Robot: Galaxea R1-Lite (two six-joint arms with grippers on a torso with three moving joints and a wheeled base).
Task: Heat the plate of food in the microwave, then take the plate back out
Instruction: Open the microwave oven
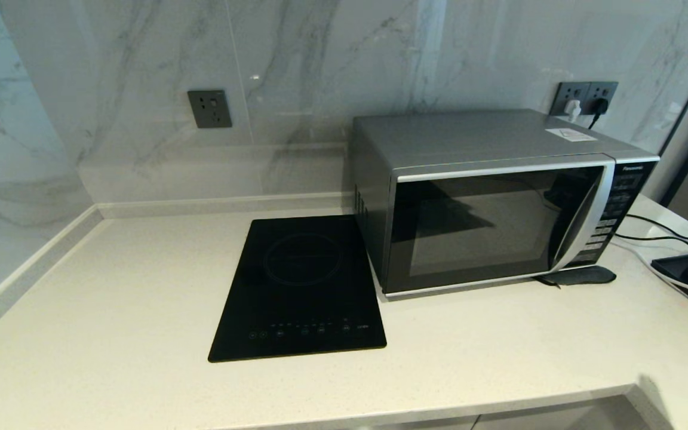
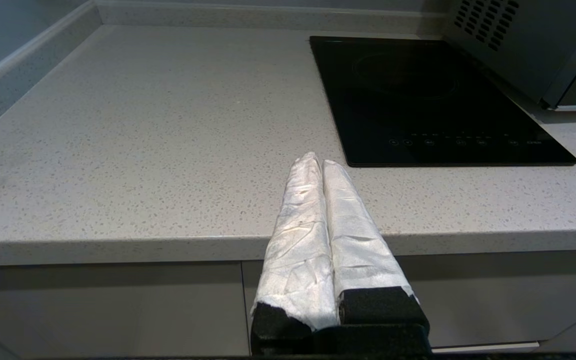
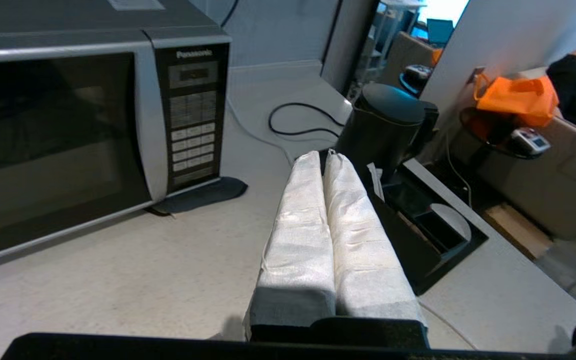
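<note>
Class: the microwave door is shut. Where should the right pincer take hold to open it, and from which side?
Grip the curved silver handle at the door's right edge, beside the button panel, approaching from the front: it runs top to bottom, so fingers close across it.

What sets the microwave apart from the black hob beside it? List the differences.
The microwave is a tall silver-grey box; the hob is a flat black glass slab. The microwave has a dark door with a curved handle; the hob shows only a faint ring and touch marks. The microwave's buttons run down its right side; the hob's line its near edge. Both sit on the pale counter.
</note>
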